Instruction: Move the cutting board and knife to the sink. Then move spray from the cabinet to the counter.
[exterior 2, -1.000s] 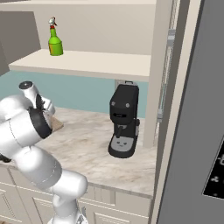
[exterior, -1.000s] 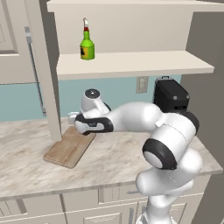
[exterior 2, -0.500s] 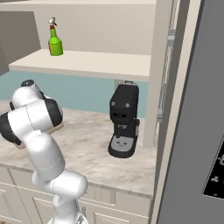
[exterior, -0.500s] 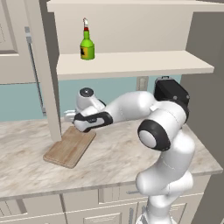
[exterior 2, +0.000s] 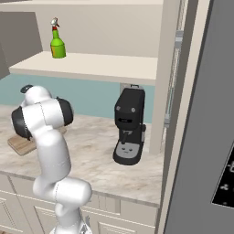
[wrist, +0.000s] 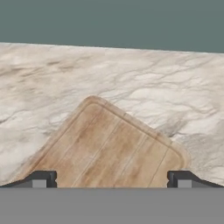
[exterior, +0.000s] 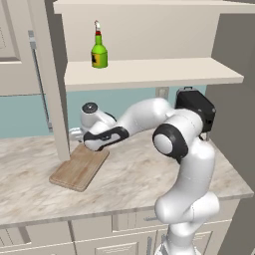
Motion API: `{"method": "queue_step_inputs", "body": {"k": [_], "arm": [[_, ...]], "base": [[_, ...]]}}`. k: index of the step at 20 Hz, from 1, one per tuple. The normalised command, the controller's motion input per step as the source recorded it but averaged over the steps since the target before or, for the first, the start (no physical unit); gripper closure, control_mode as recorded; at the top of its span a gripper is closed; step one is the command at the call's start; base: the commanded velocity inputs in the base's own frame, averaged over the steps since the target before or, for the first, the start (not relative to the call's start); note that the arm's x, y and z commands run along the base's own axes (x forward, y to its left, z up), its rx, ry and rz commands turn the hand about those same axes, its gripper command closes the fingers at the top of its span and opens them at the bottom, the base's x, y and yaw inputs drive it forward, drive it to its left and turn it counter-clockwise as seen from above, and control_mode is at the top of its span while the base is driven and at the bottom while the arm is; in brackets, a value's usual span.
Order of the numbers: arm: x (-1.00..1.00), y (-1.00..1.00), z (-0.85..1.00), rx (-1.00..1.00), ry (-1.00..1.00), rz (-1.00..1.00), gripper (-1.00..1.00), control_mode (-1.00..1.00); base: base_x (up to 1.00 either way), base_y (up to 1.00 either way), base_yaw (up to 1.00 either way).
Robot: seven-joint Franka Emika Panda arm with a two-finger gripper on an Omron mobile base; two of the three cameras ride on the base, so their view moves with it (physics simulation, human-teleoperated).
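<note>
The cutting board point(exterior: 78, 168) lies flat on the counter point(exterior: 144, 174), a light-brown wooden slab angled toward the cabinet post; one corner of it also shows behind the arm point(exterior 2: 20, 144). My gripper point(exterior: 84, 143) hovers low over the board's far end, open. In the hand view the board's rounded end point(wrist: 109, 148) lies between the widely spread fingertips point(wrist: 43, 179), and my gripper point(wrist: 112, 180) holds nothing. The green spray point(exterior: 99, 50) point(exterior 2: 56, 42) stands on the open cabinet's lower shelf point(exterior: 159, 72). The knife and the sink are out of view.
A black coffee machine point(exterior 2: 129, 125) stands at the back right of the counter, beside a tall beige panel point(exterior 2: 160, 91). A cabinet post point(exterior: 55, 99) rises just left of the board. The teal wall point(wrist: 109, 22) runs behind the counter.
The arm's elbow has swung up and back toward the wall. The hand has stayed over the board's far end, and the jaws remain open.
</note>
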Motion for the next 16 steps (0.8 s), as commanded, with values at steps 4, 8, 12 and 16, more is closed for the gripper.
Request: {"method": "queue_step_inputs", "body": {"k": [4,8,12,16], "arm": [[0.15,0.04,-0.27,-0.03,0.00,0.00,-1.00,-1.00],[0.20,0.03,-0.26,-0.01,0.00,0.00,-1.00,-1.00],[0.31,0.00,-0.18,0.00,0.02,0.00,-1.00,-1.00],[0.42,0.00,-0.12,0.00,0.04,0.00,-1.00,-1.00]], "base": [[0.00,0.00,0.00],[0.00,0.00,0.00],[0.00,0.00,0.00],[0.00,0.00,0.00]]}}
